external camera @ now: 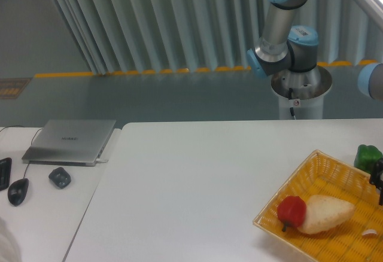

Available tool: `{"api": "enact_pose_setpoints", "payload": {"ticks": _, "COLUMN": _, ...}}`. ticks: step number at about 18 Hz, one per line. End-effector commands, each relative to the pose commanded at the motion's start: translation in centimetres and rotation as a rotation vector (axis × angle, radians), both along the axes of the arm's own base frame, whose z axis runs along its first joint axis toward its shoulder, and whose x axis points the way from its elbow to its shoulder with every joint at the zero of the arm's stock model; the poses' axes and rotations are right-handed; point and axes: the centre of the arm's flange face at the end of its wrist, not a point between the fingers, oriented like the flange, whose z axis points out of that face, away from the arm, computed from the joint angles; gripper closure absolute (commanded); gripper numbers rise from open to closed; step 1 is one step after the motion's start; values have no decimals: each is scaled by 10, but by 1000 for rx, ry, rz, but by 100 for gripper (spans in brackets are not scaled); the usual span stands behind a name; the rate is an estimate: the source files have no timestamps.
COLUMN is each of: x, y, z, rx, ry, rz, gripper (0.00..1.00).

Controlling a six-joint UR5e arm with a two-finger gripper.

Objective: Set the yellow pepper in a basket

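While the arm (pixel 281 29) rises behind the tabletop's (pixel 191 184) far edge, the basket (pixel 326 181) sits at the near right corner, holding a red pepper (pixel 291 212) touching a pale, bread-like piece (pixel 326 213). A green pepper (pixel 367 156) lies beyond the basket's far rim. Only a dark sliver of the gripper (pixel 379 181) shows at the right edge; whether it is spread or closed cannot be told.

— What's that basket (pixel 335 172) made of?
— Plastic in a woven pattern, slightly shiny. The red pepper (pixel 291 210) inside looks glossy and smooth.
— And the table (pixel 197 184)?
— Smooth, matt white; the laptop (pixel 70 140) is brushed metal.
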Motion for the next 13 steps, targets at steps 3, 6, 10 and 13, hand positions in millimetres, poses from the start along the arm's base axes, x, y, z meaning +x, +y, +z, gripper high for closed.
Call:
{"api": "enact_pose_setpoints", "payload": {"ticks": 3, "x": 42, "y": 8, "z": 41, "rx": 48, "ry": 28, "rz": -58, "gripper": 0}}
{"api": "enact_pose_setpoints", "payload": {"ticks": 6, "x": 89, "y": 10, "z": 52, "rx": 26, "ry": 11, "rz": -126, "gripper": 0}}
{"api": "enact_pose_setpoints", "payload": {"ticks": 10, "x": 119, "y": -13, "z": 45, "rx": -124, "ry": -37, "rz": -296, "gripper": 0}}
{"api": "enact_pose_setpoints", "payload": {"ticks": 13, "x": 108, "y": -33, "z": 29, "rx": -259, "ry": -41, "rz": -379, "gripper": 0}}
